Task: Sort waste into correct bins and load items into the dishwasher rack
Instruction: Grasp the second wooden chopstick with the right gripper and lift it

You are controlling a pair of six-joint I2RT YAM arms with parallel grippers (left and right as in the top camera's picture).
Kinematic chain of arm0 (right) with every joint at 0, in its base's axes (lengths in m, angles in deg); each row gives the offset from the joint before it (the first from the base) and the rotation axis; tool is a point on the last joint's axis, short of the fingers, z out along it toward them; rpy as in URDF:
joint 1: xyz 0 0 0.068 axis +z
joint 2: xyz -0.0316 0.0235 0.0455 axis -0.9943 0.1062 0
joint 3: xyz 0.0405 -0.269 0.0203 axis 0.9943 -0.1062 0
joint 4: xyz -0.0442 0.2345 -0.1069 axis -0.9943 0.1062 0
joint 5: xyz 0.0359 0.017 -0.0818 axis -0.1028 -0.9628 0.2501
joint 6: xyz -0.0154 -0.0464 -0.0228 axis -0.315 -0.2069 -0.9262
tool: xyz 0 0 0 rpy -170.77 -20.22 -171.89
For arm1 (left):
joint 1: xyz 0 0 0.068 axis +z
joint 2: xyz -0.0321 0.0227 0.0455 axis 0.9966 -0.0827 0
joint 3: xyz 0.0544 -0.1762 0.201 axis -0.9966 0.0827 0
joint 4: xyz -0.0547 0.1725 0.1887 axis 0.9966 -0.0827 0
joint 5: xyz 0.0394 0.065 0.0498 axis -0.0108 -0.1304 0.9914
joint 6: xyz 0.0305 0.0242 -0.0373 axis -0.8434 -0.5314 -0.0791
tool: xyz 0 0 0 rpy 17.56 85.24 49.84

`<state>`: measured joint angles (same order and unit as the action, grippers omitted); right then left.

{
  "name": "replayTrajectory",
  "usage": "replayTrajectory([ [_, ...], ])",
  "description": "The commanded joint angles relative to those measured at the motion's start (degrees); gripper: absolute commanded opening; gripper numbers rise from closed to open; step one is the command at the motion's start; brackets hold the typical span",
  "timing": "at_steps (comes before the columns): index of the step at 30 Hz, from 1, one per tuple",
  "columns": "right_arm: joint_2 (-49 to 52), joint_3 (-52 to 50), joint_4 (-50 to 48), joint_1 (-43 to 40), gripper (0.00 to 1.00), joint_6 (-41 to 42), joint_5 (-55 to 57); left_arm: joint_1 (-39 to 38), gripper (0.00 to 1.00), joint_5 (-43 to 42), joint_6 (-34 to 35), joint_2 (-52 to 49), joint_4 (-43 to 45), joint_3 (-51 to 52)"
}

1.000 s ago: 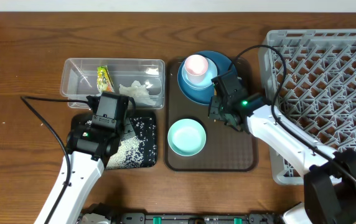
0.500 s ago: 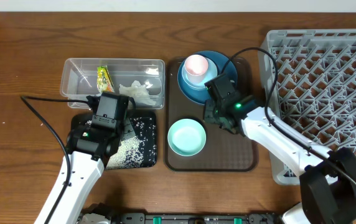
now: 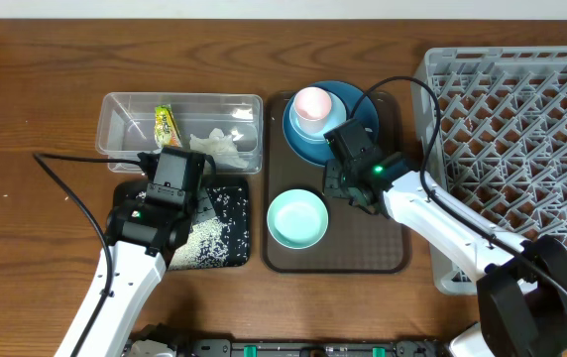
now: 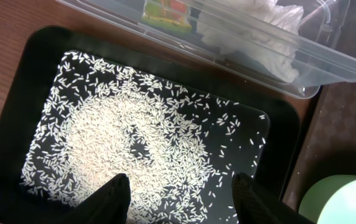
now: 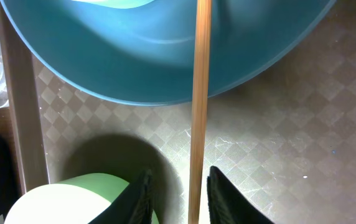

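Left gripper (image 4: 181, 199): jaws half open, holding nothing, over the black tray (image 4: 16, 124) of rice (image 4: 122, 137).
Right gripper (image 5: 178, 196): jaws narrow, astride a chopstick (image 5: 201, 93); a gap shows on one side, so not clamped.
Chopstick: lying on the brown tray (image 5: 277, 137), its far end on the plate (image 5: 134, 62).
Cup (image 3: 313, 104): on the plate, far end of brown tray.
Mint bowl (image 3: 296, 218): near end.
Clear container (image 3: 125, 109): far left, with wrapper (image 3: 167, 124) and tissue (image 3: 219, 147).
Rack (image 3: 521, 119): right.
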<state>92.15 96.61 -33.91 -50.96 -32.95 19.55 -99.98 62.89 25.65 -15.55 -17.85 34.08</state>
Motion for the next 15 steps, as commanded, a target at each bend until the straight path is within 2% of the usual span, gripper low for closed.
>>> replayTrajectory([
  [1,0.24,-0.61,-0.02,0.68,0.26,0.15,1.46,0.24,0.56,1.14,0.33,-0.35,-0.17,-0.28],
  [10,0.24,-1.25,-0.31,0.66,0.29,0.15,4.70,0.24,0.56,1.11,0.33,-0.35,-0.15,-0.28],
  [15,0.24,-1.25,-0.79,0.68,0.26,0.15,4.68,0.24,0.56,1.14,0.33,-0.35,-0.15,-0.28],
])
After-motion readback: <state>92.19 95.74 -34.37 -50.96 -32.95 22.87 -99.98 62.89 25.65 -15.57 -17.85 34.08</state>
